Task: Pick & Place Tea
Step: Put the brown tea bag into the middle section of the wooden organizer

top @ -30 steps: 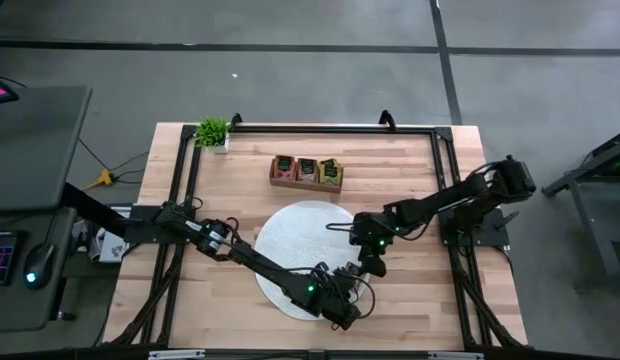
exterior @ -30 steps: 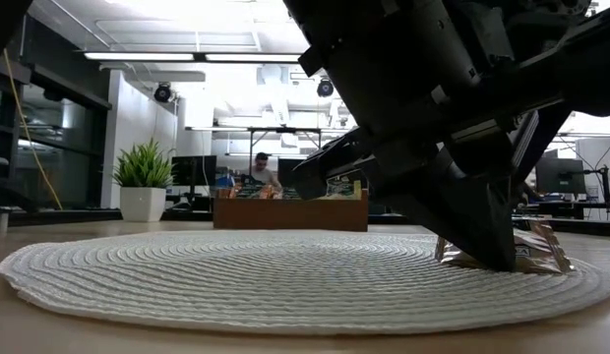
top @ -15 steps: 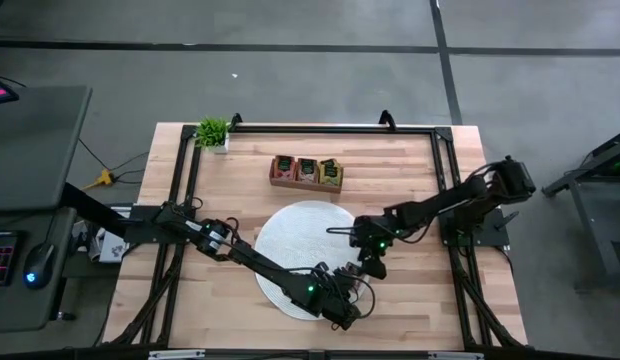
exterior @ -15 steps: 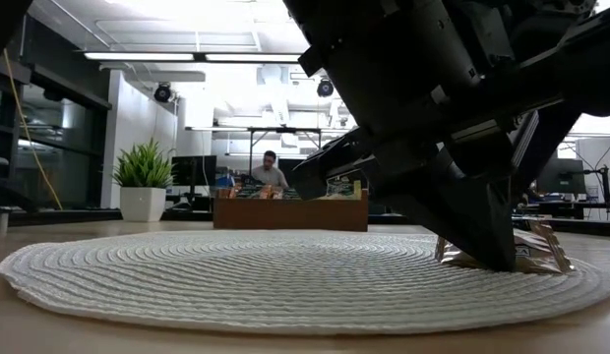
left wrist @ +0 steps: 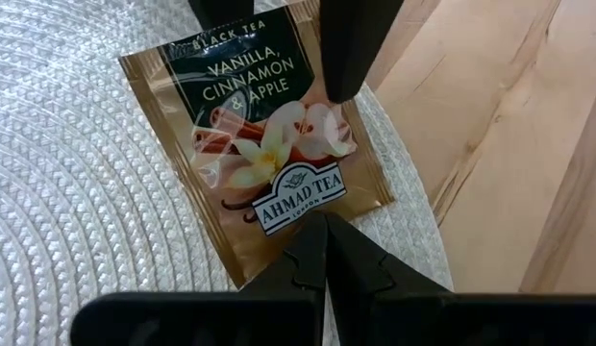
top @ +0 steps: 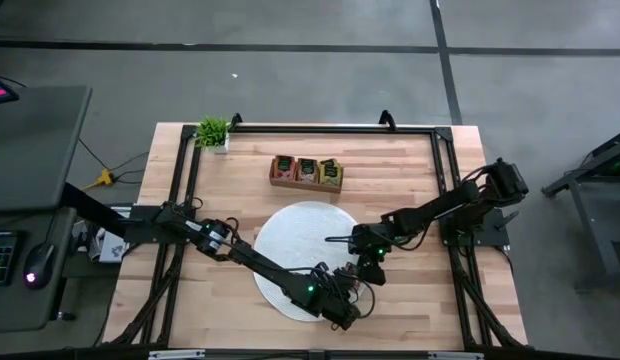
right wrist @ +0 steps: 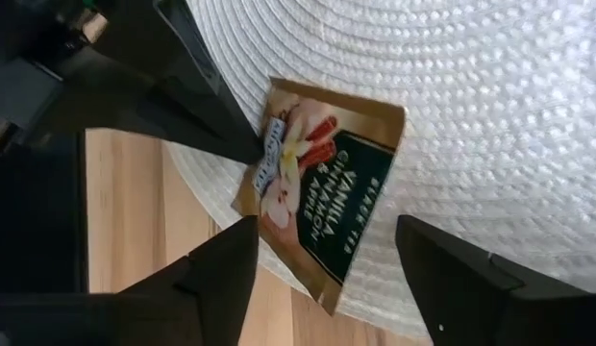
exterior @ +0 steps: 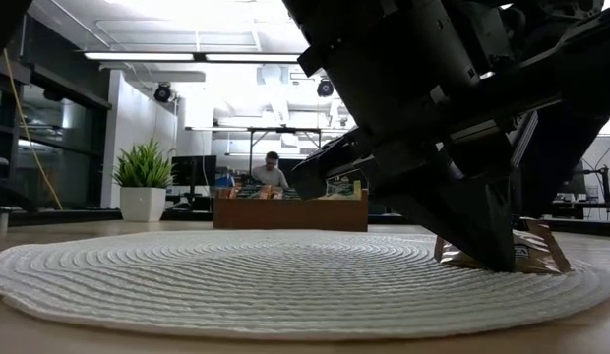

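Brown flat tea packet (left wrist: 255, 154) lies at the round white woven mat's (left wrist: 77, 192) edge; your left pincer (left wrist: 325, 252) presses its tip there, fingers together, hiding the middle of one edge. Your right pincer (right wrist: 322, 255) hovers spread above.

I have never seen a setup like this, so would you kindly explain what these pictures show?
Two dark robot arms work at a wooden table. One picture looks straight down, one looks level across the tabletop, and two come from cameras on the wrists. A round white woven mat lies mid-table, with a wooden tray of tea packets and a small potted plant behind it. The left gripper is shut, its tip pressing on a vanilla, cinnamon and apple tea packet at the mat's edge. The right gripper hovers open above it, holding nothing.
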Available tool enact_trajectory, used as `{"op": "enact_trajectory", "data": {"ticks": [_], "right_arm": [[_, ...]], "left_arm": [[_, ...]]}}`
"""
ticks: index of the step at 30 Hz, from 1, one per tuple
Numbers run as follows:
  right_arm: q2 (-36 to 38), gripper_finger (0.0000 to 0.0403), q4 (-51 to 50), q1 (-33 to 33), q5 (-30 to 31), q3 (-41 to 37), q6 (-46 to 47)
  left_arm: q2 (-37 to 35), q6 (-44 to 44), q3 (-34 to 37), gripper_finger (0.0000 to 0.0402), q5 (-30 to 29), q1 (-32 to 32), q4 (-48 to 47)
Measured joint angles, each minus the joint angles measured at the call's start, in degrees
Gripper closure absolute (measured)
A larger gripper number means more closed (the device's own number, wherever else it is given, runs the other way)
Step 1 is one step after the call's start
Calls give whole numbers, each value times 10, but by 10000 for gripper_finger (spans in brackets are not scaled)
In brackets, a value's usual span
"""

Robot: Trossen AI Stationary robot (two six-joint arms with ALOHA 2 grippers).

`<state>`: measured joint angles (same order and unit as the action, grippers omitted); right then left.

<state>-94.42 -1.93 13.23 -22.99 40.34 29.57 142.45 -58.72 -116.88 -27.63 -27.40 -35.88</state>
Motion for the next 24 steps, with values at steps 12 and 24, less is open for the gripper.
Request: {"op": "enact_trajectory", "data": {"ticks": [12, 24], "right_arm": [[-1, 329, 5, 0, -1, 0, 4], [-1, 401, 4, -1, -10, 0, 2]], "left_arm": [[0, 4, 0, 402, 0, 0, 0], [0, 32, 0, 402, 0, 0, 1]]}}
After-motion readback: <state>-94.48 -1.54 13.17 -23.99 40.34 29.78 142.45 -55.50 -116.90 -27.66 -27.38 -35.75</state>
